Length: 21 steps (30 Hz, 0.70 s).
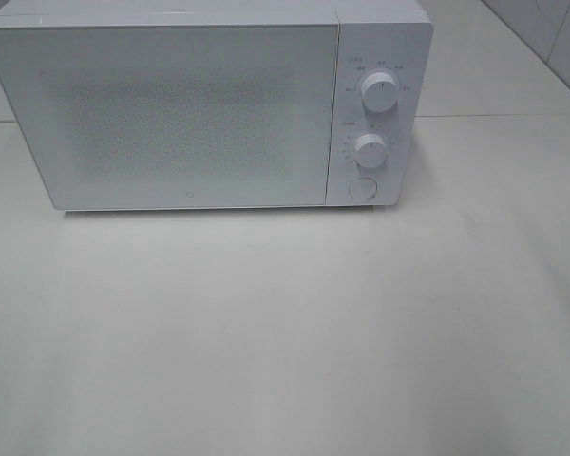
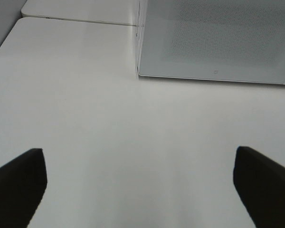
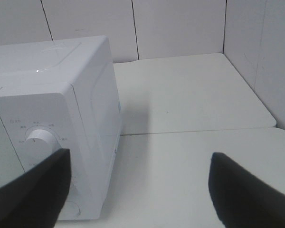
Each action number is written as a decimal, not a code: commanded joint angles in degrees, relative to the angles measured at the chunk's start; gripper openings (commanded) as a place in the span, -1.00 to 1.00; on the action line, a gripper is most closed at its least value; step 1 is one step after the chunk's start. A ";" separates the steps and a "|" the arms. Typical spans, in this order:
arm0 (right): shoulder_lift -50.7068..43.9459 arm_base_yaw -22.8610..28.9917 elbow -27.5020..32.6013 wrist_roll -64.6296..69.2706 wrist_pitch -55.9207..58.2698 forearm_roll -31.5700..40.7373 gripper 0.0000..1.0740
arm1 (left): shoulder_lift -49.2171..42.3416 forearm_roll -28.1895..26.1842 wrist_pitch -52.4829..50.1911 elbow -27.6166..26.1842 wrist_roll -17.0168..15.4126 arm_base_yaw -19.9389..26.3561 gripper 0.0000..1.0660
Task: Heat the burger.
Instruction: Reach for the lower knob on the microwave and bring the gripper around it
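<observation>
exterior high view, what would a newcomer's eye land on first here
A big white microwave with its door shut fills the back of the pale table. On its right-hand panel are an upper knob, a lower knob and a round button. In the wrist views, the dark left fingers and right fingers stand wide apart, holding nothing.

The left claw (image 2: 138,151) shows two matte black, wedge-shaped fingers (image 2: 16,187) with plain, unmarked faces; the right claw (image 3: 140,153) has the same dark tapered fingers (image 3: 33,194).
</observation>
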 commanded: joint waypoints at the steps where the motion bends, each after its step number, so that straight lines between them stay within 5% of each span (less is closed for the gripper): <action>1: 4.13 -0.40 0.11 -1.03 -8.71 -0.57 0.42 | -1.38 -0.52 -0.11 0.17 -0.34 0.11 0.88; 21: 20.97 -0.40 0.11 -10.83 -25.38 3.84 0.42 | -1.38 -0.52 -0.11 0.17 -0.34 0.11 0.88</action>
